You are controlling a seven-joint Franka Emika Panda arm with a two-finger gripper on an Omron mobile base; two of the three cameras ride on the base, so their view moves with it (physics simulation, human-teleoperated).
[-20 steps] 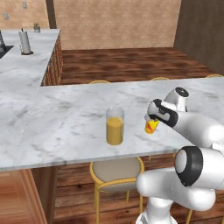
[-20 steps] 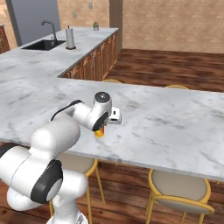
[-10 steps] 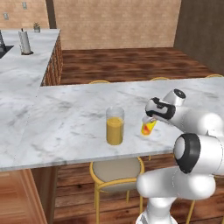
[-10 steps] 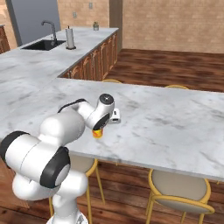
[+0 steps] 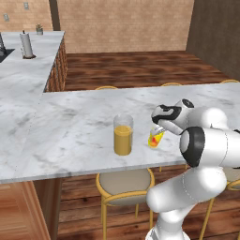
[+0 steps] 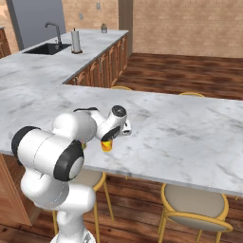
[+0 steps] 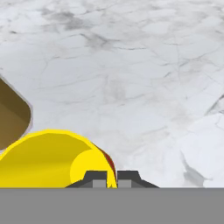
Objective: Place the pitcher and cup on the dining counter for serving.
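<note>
Left base view; arm folded low; gripper (image 5: 158, 127) clamps tilted cup (image 5: 155, 138) rim; pitcher (image 5: 123, 135) beside

Cup (image 7: 48, 159) cut off by hand view's bottom edge; pitcher (image 7: 11, 116) cropped at left edge.

No lettering, label, brand or number can be read anywhere in the kitchen; the yellow cup (image 5: 156, 139) bears a red mark on its side, too small and blurred to make out as any sign.
</note>
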